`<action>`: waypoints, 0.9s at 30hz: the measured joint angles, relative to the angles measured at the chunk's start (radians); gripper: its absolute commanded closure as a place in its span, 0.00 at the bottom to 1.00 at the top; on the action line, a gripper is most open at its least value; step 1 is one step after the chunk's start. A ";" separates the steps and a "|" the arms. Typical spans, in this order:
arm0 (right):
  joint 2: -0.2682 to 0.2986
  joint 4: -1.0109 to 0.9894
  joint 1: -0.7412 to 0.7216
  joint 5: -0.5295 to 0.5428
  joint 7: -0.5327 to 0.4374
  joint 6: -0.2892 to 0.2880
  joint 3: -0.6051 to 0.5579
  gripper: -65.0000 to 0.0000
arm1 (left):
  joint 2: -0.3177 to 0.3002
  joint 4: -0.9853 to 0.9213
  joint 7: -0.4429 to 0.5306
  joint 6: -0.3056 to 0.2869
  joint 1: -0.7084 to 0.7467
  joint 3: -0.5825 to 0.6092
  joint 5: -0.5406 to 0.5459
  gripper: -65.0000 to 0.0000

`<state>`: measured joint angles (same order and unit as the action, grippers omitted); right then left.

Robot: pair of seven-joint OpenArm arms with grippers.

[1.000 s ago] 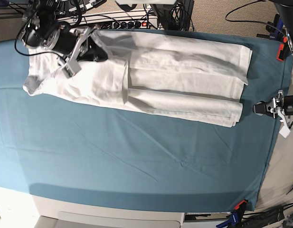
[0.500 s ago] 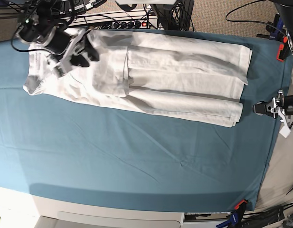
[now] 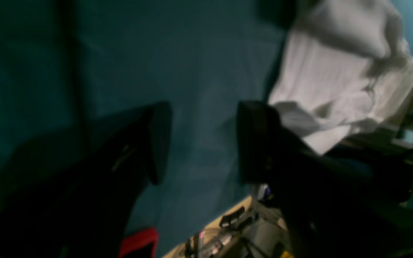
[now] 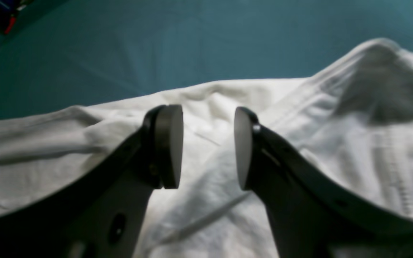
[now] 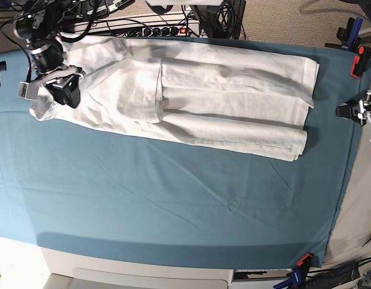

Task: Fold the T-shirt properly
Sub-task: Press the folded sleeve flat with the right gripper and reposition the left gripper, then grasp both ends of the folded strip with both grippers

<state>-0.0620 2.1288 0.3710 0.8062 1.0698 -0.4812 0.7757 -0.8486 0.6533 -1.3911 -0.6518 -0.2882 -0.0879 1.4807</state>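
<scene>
The white T-shirt (image 5: 221, 90) lies in a long band across the far part of the teal table cloth (image 5: 173, 198), its sides folded in. My right gripper (image 5: 56, 90) hovers over the shirt's left end. In the right wrist view it (image 4: 206, 147) stands open, with wrinkled shirt fabric (image 4: 299, 143) below and nothing between the pads. My left gripper (image 5: 349, 111) is at the table's right edge, apart from the shirt. In the blurred left wrist view it (image 3: 204, 143) is open over bare cloth, the T-shirt (image 3: 335, 89) at upper right.
Cables and a power strip (image 5: 161, 27) run behind the table's far edge. Red clamps (image 5: 355, 63) (image 5: 303, 260) hold the cloth at the right corners. The table's white front edge (image 5: 143, 274) shows below the cloth.
My right gripper opened, let the fabric go and moved a little left over the shirt's left end. My left gripper opened and drew up and right along the table's edge.
</scene>
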 measured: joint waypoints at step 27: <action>-0.010 0.000 0.000 -0.267 -0.076 -0.013 -0.252 0.63 | 0.167 0.305 0.016 -0.004 0.144 -0.007 0.047 0.53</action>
<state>-0.0723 2.1288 0.3710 0.5388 0.9943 -0.4942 0.5240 -0.6819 0.9585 -1.3746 -0.6556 -0.1444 -0.0948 1.5280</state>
